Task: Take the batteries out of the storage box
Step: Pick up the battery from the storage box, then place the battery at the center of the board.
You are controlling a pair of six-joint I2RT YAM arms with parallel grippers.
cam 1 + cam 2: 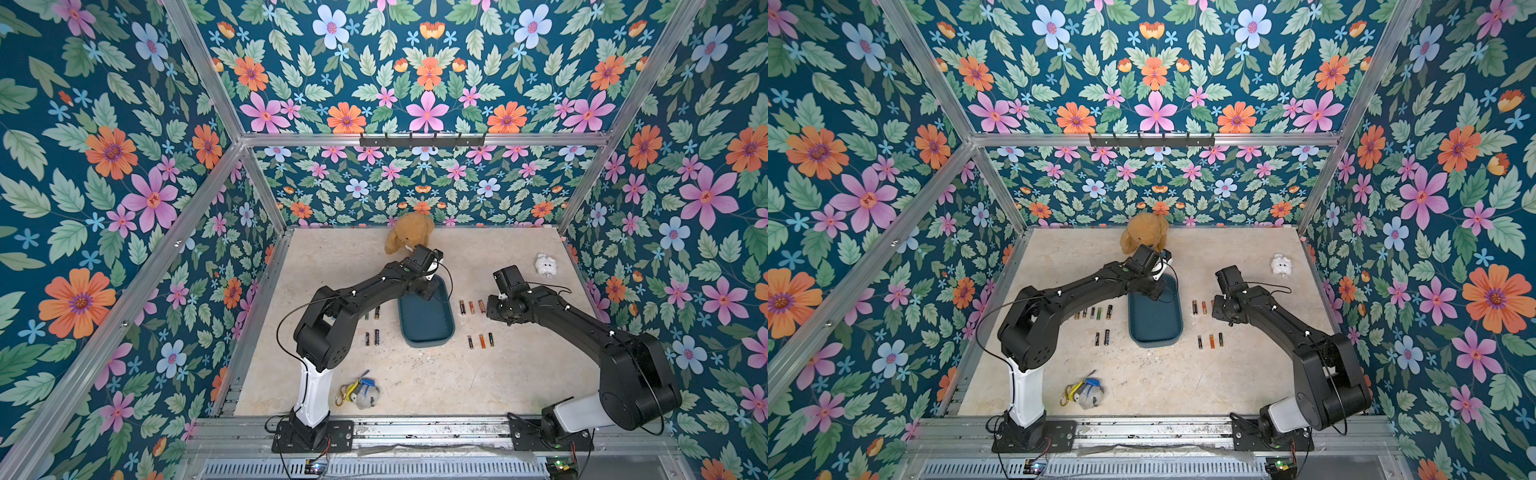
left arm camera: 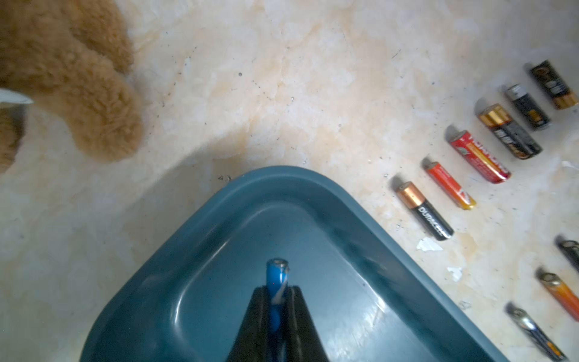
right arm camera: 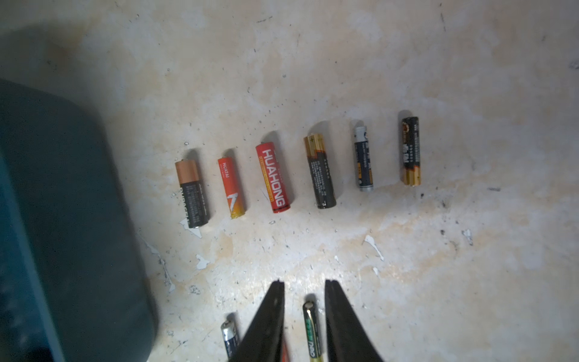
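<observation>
Well to the left of the storage box (image 1: 426, 322), toward the front of the table (image 1: 415, 374), a keychain bundle (image 1: 360, 392) with a yellow carabiner is lying beside the left arm (image 1: 374, 289). Closer to the box's left side, batteries (image 1: 1099, 312) are lying in a row, with two more (image 1: 1106, 337) in front of them. The arm is covering part of that row in a top view, so the count is hard to settle.

The arm is reaching over the box's far end, and the left jaws are pinching a blue battery (image 2: 277, 282) with a white stripe. Its metal tip is poking out past the jaw tips above the box's inner corner. Whether it is touching the box floor cannot be told, and in both top views the wrist is hiding this grip. Just beyond the box's far end a brown teddy bear (image 1: 409, 237) is sitting, cut off at the edge of the left wrist view.

Right of the box, six cells (image 3: 274, 177) are lying side by side. The top views are showing only three of them, because the right arm (image 1: 582, 328) is hiding the rest. Three more (image 1: 482, 341) are lying in front. The right jaws are standing narrowly parted and gripping nothing. A green-and-black cell (image 3: 311, 332) is showing on the table between them, and their height above it is unclear. A red-orange cell (image 3: 229, 337) is being half hidden by one jaw. Farthest right of the box, a small white plush (image 1: 545, 265) is lying.
</observation>
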